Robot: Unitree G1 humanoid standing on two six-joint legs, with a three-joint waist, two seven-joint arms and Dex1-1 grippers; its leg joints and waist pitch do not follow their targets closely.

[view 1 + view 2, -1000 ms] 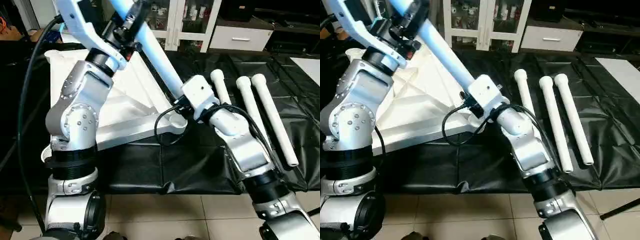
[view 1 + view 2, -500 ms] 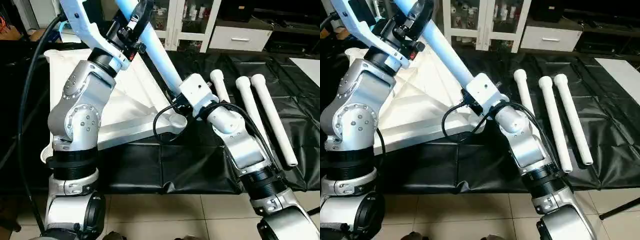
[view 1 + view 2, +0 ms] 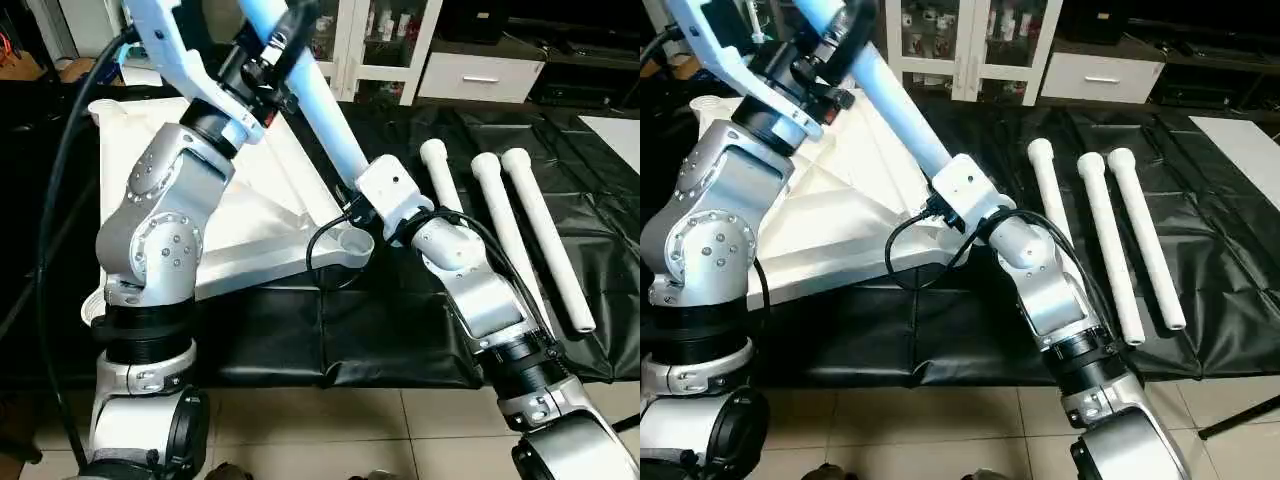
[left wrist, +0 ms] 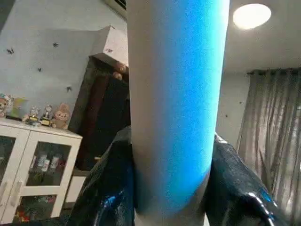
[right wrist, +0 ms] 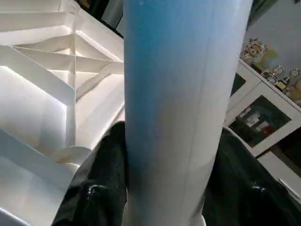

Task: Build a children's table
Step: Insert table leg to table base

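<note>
Leg in hand: one white tube leg slanted from upper left down toward the tabletop's near corner socket, its lower end just above it, not yet seated.
Left gripper: the left gripper was clamped around the leg's upper part, black fingers on both sides.
Right gripper: the right gripper held the same leg low down, closed on it, right beside the socket.
Change: over the last second the leg stood steeper and the right wrist drew in toward the socket; judged, the leg was being handed over to the right gripper.
Tabletop: white tabletop lay underside up, ribs showing, on the black-covered counter.
Spare legs: three spare legs lay side by side on the robot's right, well apart.
</note>
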